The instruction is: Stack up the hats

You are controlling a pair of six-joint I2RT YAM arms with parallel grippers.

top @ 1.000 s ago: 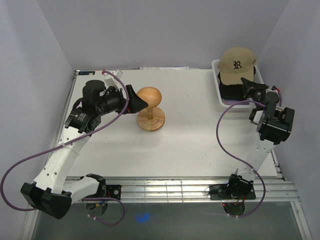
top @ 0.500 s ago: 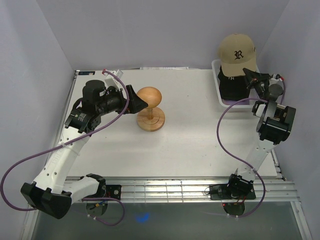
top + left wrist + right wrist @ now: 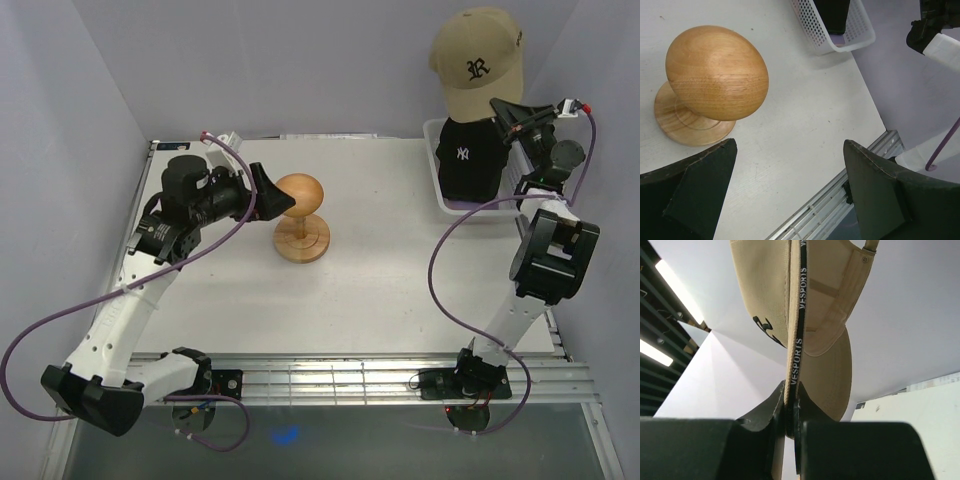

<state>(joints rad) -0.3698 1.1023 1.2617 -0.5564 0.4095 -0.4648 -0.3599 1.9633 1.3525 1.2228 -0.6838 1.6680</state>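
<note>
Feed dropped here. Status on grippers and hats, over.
Right gripper shut on tan hat, held above white basket. Black hat inside it. Left gripper open beside wooden stand, possibly crowding it.

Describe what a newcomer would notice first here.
The tan cap hangs high above the white mesh basket at far right, pinched in the right arm's jaws. A black cap sits in that basket, and a wooden mushroom-shaped stand stands mid-table by the left arm's open jaws.

Pale lavender walls (image 3: 300,60) around white table (image 3: 380,290)
</note>
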